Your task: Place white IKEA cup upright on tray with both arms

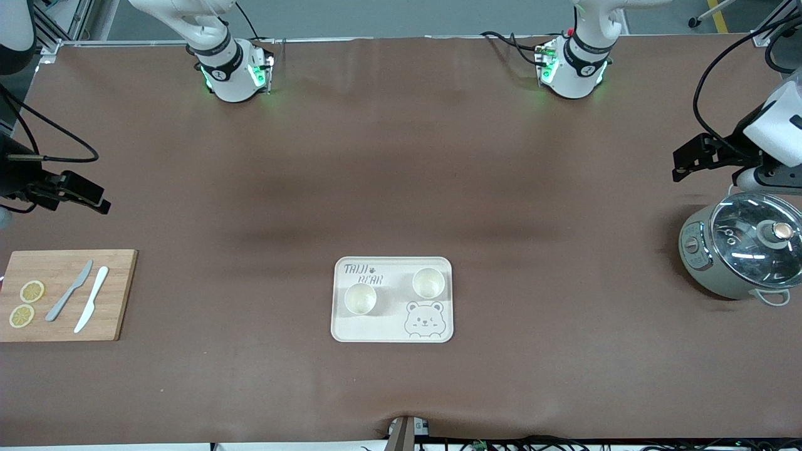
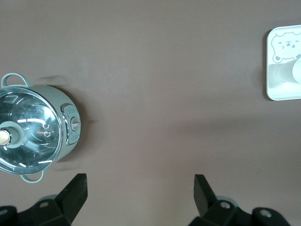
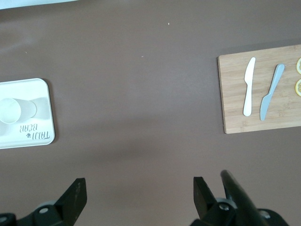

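Observation:
The cream tray (image 1: 388,313) lies near the middle of the table, midway between the arms' ends. Two white cups stand upright on it: one cup (image 1: 360,298) beside the lettering, the other cup (image 1: 428,282) above the bear drawing. My left gripper (image 1: 683,164) hovers open over bare table by the pot, and its wrist view shows its open gripper (image 2: 141,181), the tray (image 2: 282,92) and a cup (image 2: 297,70). At the other end my right gripper (image 1: 100,202) hangs open and empty over the table near the cutting board. The right wrist view holds that gripper (image 3: 139,183), the tray (image 3: 28,136) and a cup (image 3: 10,110).
A grey-green pot with a glass lid (image 1: 745,250) stands at the left arm's end, also seen as the pot (image 2: 33,127). A wooden cutting board (image 1: 119,294) at the right arm's end carries two knives (image 1: 91,299) and lemon slices (image 1: 31,291).

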`<move>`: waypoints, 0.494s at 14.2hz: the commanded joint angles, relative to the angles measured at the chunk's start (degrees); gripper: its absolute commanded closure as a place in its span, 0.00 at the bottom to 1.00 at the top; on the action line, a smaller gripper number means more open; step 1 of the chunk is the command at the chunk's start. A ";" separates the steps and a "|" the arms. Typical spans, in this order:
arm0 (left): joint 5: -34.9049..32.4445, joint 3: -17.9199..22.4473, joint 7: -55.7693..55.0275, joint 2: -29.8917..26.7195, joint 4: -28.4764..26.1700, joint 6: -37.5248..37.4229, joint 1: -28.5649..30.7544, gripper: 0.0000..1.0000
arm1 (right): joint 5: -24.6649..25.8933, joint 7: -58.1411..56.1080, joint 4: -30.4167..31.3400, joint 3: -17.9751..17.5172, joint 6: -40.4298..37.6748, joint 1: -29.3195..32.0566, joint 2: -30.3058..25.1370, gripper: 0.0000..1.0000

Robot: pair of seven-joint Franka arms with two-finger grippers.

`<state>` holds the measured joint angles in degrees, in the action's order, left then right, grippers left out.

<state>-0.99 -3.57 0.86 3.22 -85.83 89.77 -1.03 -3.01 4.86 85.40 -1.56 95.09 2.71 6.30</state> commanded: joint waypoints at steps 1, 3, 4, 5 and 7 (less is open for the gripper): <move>1.17 0.59 1.16 -1.02 -1.18 0.05 -0.29 0.00 | -0.15 -0.20 -0.85 0.07 0.27 -0.16 0.30 0.00; 1.34 0.59 1.16 -0.41 -1.18 0.58 -0.20 0.00 | -0.15 -0.20 -0.93 0.16 0.36 -0.25 0.47 0.00; 1.52 0.59 1.16 -0.32 -1.27 0.58 -0.28 0.00 | -0.15 -0.20 -0.67 0.16 1.05 -0.25 0.56 0.00; 1.61 0.59 1.16 -0.32 -1.27 0.58 -0.29 0.00 | -0.15 -0.20 -0.49 0.16 1.41 -0.16 0.65 0.00; 2.31 0.59 1.16 -0.32 -1.19 0.67 -0.20 0.00 | -0.15 -0.20 -0.49 0.16 2.02 -0.34 1.17 0.00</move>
<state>-0.58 -3.53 0.86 3.42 -86.54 89.90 -1.04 -3.01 4.86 85.40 -1.57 96.44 2.71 6.66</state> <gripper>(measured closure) 0.000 0.000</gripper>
